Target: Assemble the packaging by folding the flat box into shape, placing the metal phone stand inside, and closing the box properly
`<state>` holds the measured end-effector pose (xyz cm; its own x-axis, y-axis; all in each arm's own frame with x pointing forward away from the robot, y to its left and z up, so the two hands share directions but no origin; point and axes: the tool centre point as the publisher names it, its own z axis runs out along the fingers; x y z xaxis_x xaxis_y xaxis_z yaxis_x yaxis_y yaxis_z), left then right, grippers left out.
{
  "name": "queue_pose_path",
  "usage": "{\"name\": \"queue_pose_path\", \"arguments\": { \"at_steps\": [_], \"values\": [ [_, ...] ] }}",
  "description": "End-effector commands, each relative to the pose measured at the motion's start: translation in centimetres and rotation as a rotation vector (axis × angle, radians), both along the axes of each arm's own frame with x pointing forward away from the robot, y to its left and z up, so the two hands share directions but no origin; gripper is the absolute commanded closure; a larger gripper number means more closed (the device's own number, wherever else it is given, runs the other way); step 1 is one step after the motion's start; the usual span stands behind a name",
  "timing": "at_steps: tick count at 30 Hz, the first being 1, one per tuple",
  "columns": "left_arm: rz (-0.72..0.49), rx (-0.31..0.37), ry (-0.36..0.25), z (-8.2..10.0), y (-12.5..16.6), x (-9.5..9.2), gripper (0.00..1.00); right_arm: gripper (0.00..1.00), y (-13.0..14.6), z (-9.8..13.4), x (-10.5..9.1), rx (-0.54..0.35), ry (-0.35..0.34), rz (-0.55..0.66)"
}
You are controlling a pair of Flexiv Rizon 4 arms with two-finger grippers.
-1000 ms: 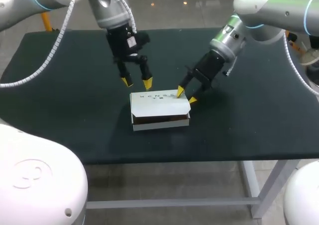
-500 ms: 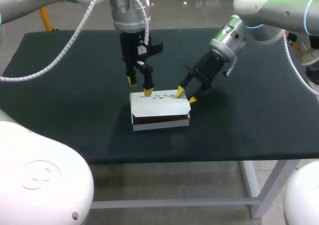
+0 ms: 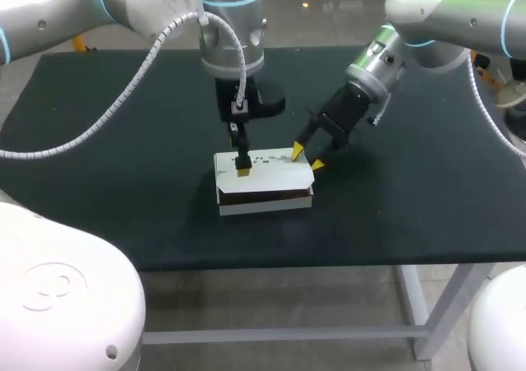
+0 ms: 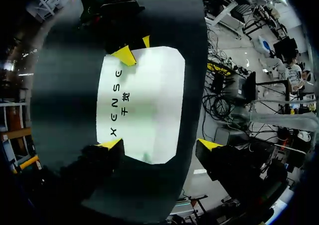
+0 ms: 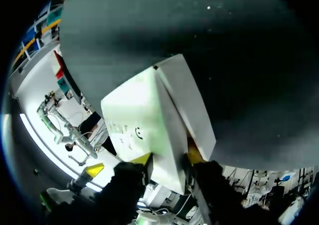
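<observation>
The white box sits mid-table with its lid down but gaping at 6 o'clock (stand unseen, presumably inside). The right gripper pinches the box's 2 o'clock corner. The left gripper, fingers spread, hovers over the lid at 11 o'clock. Best to press evenly toward the gap while the right steadies; only that pinching gripper crowds the lid.

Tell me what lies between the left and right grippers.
Only the lid of the white box lies between left gripper and right gripper; the head view shows it.

Dark table, pale metal legs
</observation>
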<state>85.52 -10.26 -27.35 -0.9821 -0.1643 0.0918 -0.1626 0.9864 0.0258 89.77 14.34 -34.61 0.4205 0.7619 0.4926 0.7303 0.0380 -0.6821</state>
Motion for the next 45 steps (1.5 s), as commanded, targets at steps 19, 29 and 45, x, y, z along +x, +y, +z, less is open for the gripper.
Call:
{"name": "queue_pose_path", "arguments": {
  "at_steps": [19, 29, 45],
  "values": [
    [-0.021, -0.074, -0.079, -1.9, -0.2, 0.7, 0.00, 0.56, 0.1, -0.1, 0.1, -0.001, 0.002, 0.003],
    [-0.034, -0.069, -0.064, -3.2, -0.8, 0.9, 0.09, 0.56, 0.1, -0.1, 0.1, -0.001, 0.002, 0.003],
    [0.006, -0.052, -0.092, -4.5, -1.1, 0.4, 0.31, 0.57, 0.1, -0.1, 0.1, -0.001, 0.002, 0.003]
  ]
}}
